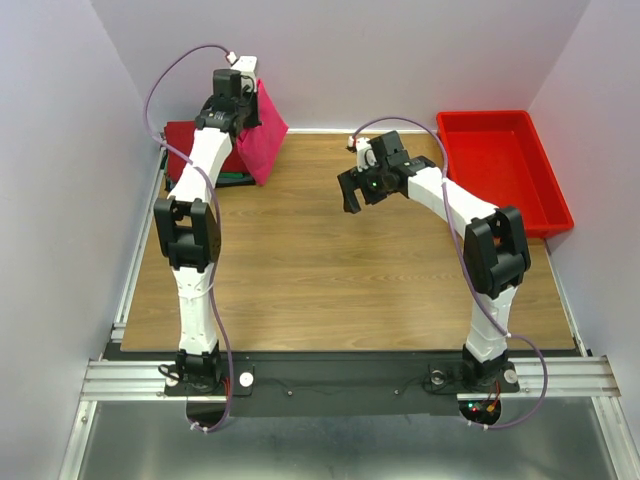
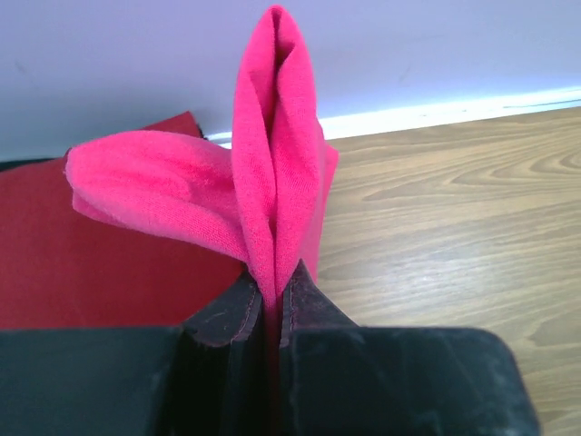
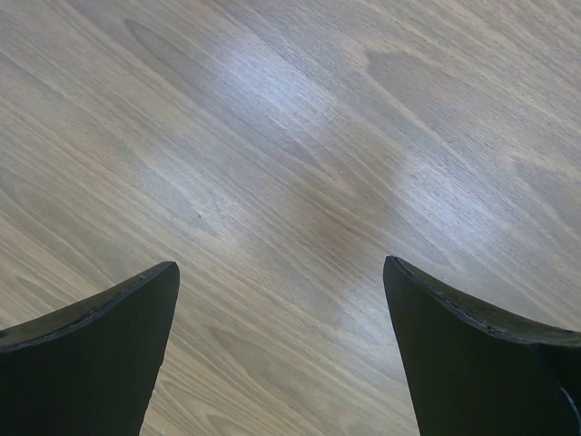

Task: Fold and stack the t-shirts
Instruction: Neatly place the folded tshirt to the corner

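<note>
Back left, your left gripper (image 2: 270, 289) is clamped on the pink tee (image 1: 263, 135), hanging long-ways down; right gripper (image 3: 281, 263) gapes wide.

A robotics lab test cell, not a home or shop. Two white and black robot arms, the left arm (image 1: 190, 230) and the right arm (image 1: 480, 240), are bolted side by side to an aluminium rail (image 1: 340, 378) at the near edge of a wood-grain bench (image 1: 330, 270). Plain pale walls (image 1: 400, 50) box the bench in on three sides. A red plastic bin (image 1: 500, 165) sits at the far right corner.
</note>
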`<state>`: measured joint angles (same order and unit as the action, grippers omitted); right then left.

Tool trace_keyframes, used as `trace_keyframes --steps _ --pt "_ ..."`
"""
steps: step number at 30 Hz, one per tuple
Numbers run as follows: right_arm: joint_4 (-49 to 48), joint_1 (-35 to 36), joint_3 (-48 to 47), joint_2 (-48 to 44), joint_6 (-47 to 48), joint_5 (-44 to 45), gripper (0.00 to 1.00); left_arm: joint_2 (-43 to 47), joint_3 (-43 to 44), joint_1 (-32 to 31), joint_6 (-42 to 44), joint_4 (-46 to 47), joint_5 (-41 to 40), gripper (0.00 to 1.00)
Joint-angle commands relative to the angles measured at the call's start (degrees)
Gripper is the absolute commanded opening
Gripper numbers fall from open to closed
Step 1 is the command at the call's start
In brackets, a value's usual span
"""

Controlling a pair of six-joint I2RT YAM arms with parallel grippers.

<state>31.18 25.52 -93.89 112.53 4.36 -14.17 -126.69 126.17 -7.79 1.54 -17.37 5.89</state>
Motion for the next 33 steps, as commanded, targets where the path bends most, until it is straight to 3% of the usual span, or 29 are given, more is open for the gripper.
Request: trace_keyframes --steps 1,18,33 --pt "-0.86 0.06 -1.21 -1.96 0.74 -0.68 1.00 1.89 4.79 -0.03 1.53 2.51 1.76 0.00" --pt "-0.07 0.06 -2.44 -0.56 1.00 -1.12 1.00 0.48 8.83 4.71 6.01 5.24 7.12 0.00" --pt "0.90 0.06 -3.85 1.29 1.70 -1.30 1.00 -5.40 9.00 15.86 10.06 0.84 14.15 0.05"
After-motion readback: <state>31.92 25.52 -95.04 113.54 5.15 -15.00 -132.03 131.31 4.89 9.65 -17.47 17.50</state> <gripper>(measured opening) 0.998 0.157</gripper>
